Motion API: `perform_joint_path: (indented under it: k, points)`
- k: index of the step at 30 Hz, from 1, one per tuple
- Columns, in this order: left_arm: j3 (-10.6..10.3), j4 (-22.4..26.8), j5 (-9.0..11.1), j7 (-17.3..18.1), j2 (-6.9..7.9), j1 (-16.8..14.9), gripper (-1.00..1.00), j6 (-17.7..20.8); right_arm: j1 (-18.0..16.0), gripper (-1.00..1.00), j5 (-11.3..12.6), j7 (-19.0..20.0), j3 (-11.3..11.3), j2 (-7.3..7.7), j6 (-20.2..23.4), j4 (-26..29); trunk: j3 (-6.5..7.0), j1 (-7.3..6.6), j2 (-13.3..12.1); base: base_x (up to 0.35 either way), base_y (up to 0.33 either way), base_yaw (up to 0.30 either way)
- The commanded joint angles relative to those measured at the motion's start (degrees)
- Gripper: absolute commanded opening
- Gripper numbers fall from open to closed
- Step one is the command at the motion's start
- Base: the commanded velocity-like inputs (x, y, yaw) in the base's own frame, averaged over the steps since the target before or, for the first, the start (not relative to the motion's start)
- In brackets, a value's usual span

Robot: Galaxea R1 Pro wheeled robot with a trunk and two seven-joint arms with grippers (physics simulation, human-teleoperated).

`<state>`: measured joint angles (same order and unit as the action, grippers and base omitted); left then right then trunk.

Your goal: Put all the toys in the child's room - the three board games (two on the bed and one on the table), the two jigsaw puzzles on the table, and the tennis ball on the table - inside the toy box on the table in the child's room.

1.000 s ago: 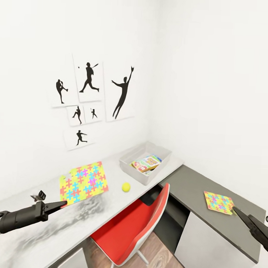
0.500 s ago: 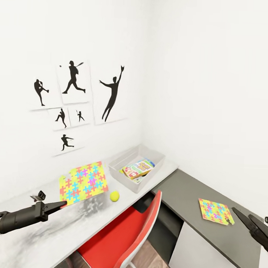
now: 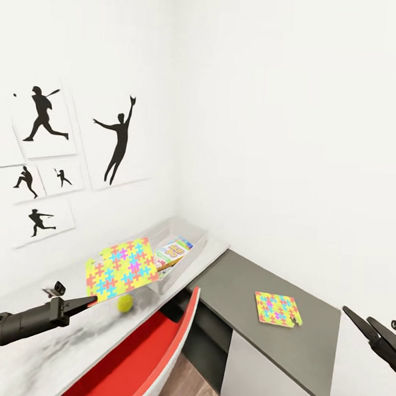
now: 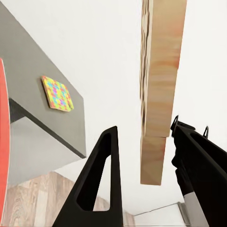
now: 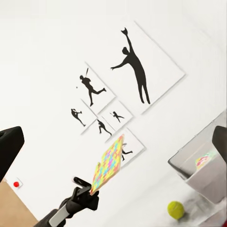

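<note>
Your left gripper (image 3: 90,301) is clenched on one puzzle's (image 3: 123,268) edge, holding it tilted above the table (image 3: 59,342), beside the toy box (image 3: 181,260). Your right gripper (image 3: 354,318) hangs released near the second puzzle (image 3: 277,308).

On the surface (image 3: 58,353), the toy box (image 3: 191,256) sits in the corner with a board game (image 3: 174,250) in it. The tennis ball (image 3: 125,302) lies before it. A jigsaw puzzle (image 3: 277,308) lies on the lower section, right.
</note>
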<state>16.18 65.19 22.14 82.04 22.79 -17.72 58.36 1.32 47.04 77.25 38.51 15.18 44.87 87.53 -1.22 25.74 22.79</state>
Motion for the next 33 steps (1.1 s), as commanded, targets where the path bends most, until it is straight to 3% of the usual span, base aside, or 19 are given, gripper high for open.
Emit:
perform_joint_path:
  k: [1, 8, 33]
  points:
    - [0.1, 0.0, 0.1, 0.1, 0.03, 0.0, -1.0, 0.6, 0.0, 1.0, 0.2, -0.1, 0.0, 0.02, 0.5, 0.0, -0.1, 0.04, 0.1, 0.005, -0.131, -0.203]
    - [0.4, 0.0, 0.1, 0.1, 0.01, 0.0, -1.0, 0.6, 0.0, 1.0, -0.8, -0.1, 0.0, -0.06, 0.5, 0.0, -0.07, 0.04, 0.1, 0.106, -0.033, -0.049]
    - [1.7, 0.0, 0.2, 0.1, -0.03, 0.1, -1.0, 0.6, 0.0, 1.0, -0.9, -0.2, -0.1, -0.12, 0.5, 0.0, -0.31, 0.04, 0.1, 0.128, -0.002, -0.001]
